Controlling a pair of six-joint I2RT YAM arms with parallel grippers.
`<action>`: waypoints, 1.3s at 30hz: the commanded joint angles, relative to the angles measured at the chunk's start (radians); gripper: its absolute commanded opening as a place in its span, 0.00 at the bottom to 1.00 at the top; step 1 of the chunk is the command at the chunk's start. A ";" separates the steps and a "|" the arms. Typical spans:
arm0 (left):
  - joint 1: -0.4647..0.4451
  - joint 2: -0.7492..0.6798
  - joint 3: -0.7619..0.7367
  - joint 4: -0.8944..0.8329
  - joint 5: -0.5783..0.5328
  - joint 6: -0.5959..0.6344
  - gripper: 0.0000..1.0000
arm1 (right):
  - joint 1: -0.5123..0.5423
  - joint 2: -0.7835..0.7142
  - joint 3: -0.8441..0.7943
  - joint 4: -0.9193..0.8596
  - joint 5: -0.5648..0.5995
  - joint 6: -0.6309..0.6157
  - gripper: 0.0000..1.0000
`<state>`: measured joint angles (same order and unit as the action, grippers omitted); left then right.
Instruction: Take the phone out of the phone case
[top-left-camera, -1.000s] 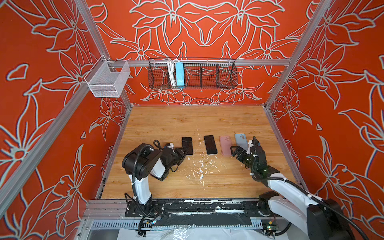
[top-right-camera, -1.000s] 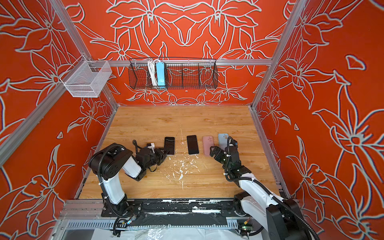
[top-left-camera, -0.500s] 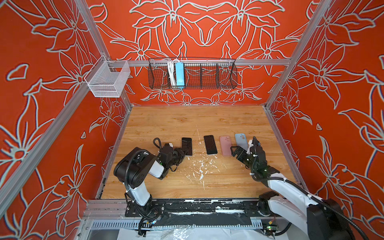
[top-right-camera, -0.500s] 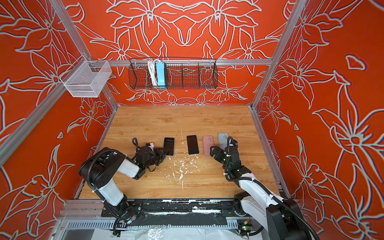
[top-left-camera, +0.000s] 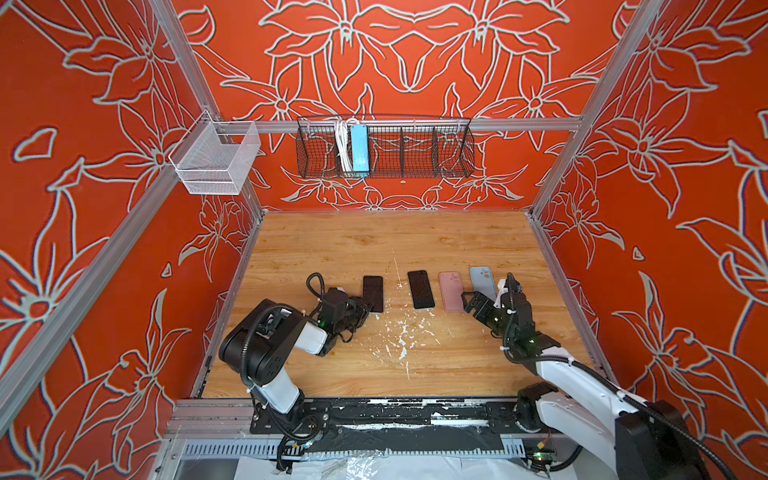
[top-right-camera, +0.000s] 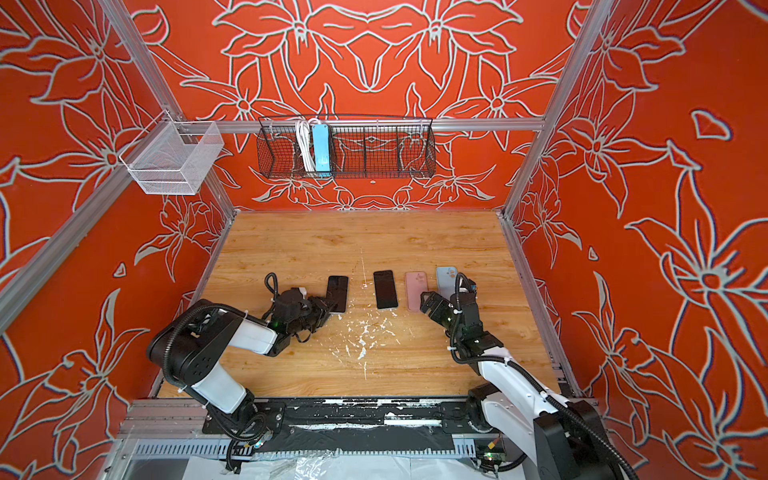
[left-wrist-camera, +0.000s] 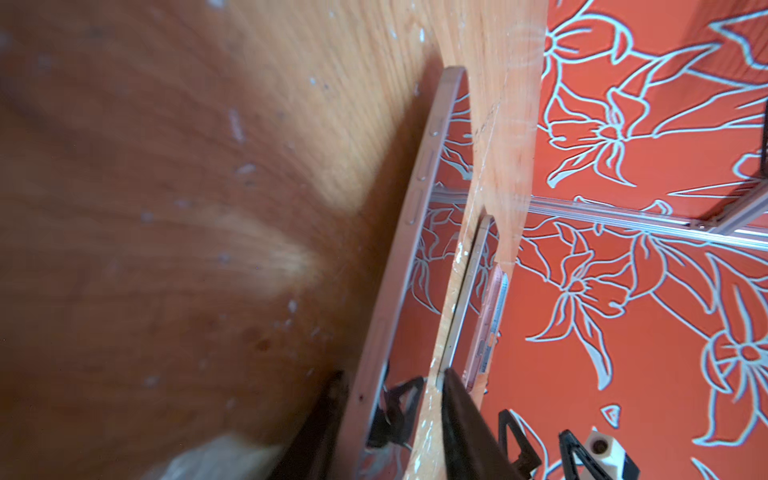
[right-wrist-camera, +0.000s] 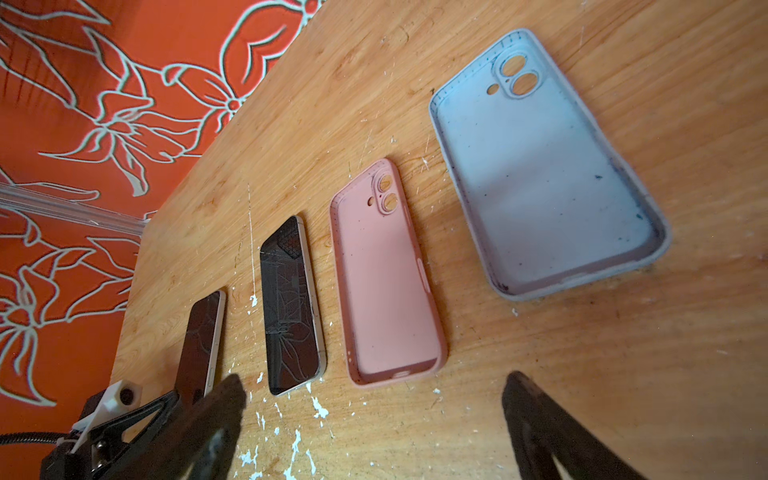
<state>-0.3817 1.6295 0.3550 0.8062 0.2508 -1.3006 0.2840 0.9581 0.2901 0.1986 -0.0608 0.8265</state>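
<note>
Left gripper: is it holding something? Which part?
The left gripper flanks the near end of the leftmost phone; whether it grips cannot be told.

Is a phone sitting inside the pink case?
No, the pink case lies empty, its bare inside and camera cutouts showing.

Toward 12 o'clock the table (top-left-camera: 386, 241) is left open. A dark phone (top-left-camera: 372, 289), a second phone (top-left-camera: 420, 289), a pink case (top-left-camera: 451, 291) and a blue case (top-left-camera: 479, 277) are laid across from 9 to 3 o'clock. Room at 6 o'clock is flanked by the left gripper (top-left-camera: 365, 310) and right gripper (top-left-camera: 490, 291).
</note>
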 joint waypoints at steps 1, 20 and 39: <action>-0.006 -0.047 0.019 -0.141 -0.031 0.041 0.37 | 0.007 -0.008 -0.019 -0.005 0.025 0.004 0.98; -0.006 -0.115 0.097 -0.416 -0.026 0.095 0.37 | 0.007 -0.026 -0.029 -0.005 0.028 0.008 0.98; -0.008 -0.303 0.220 -0.776 -0.127 0.291 0.48 | 0.008 -0.056 0.004 -0.046 0.042 -0.033 0.98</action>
<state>-0.3859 1.3930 0.5167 0.1917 0.1879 -1.1156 0.2840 0.9157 0.2687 0.1829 -0.0505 0.8158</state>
